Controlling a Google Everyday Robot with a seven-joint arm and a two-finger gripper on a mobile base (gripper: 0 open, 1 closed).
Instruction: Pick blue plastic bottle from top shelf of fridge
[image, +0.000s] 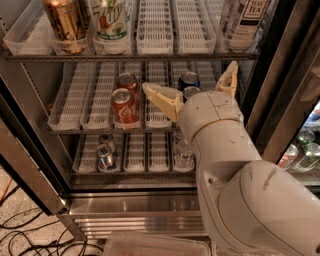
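The blue plastic bottle stands at the right end of the top shelf; only its lower part shows, with a white-and-navy "TEA" label over dark tea, and its cap is cut off by the top edge of the view. My gripper is open, its two cream fingers spread wide in front of the middle rack. It is below the top shelf's front edge and below-left of the bottle, touching nothing. The right fingertip reaches up close to the shelf edge under the bottle. The fridge stands open.
A gold can and a 7UP bottle stand at the left of the top shelf. Two red Coke cans and blue Pepsi cans are on the middle rack, silver cans below. A dark door edge is at right, cables on the floor.
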